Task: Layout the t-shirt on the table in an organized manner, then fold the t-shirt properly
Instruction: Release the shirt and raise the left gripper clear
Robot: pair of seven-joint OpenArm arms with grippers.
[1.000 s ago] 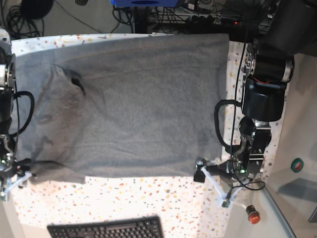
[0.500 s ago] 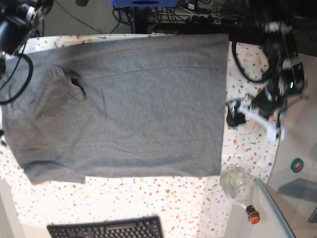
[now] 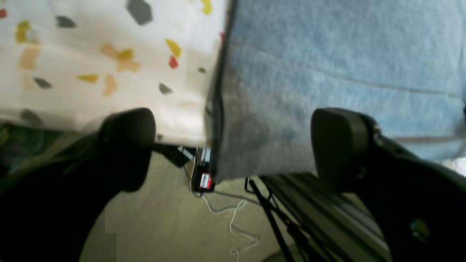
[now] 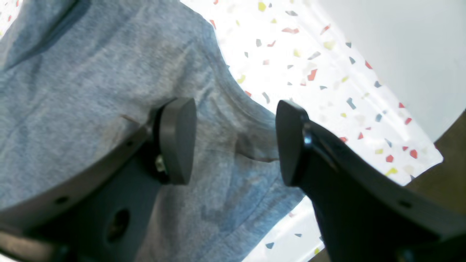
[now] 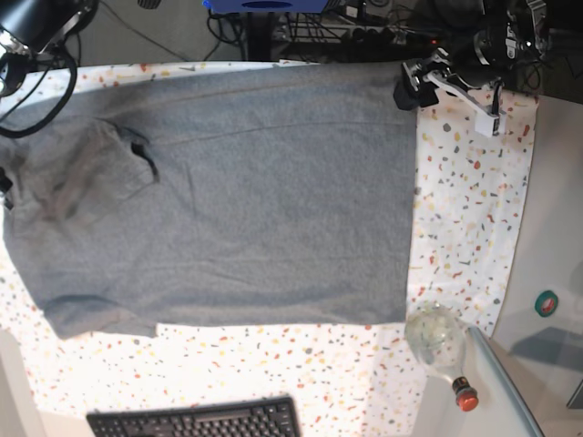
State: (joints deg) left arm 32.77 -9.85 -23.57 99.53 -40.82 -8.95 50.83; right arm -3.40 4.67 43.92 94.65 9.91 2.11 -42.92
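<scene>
the t-shirt (image 5: 228, 196) is spread flat over most of the table (image 5: 474, 200), its long axis running across the base view, with the straight hem edge toward that view's right and the neck and sleeves toward its left. a few soft creases and a dark fold are seen near the upper left of the garment, where one sleeve is doubled over the body. a strip of speckled cloth is left bare along the near edge and along the right side.

the left gripper (image 5: 448, 88) is held at the far right corner of the table, by the top corner of the hem. in the left wrist view its fingers (image 3: 127, 145) are spread wide apart, with the corner of the t-shirt (image 3: 309, 80) and the table edge (image 3: 109, 65) framed between them; the cloth is not pinched, and floor and cables are seen below the edge.

the right gripper (image 4: 233, 142) is seen in its wrist view above the sleeve end of the t-shirt (image 4: 91, 91), fingers (image 4: 178, 138) parted with nothing clamped between them; the tips are clear of the fabric.

a keyboard (image 5: 196, 419) lies at the near edge, and a clear bottle with a red cap (image 5: 442, 350) lies at the near right corner.
</scene>
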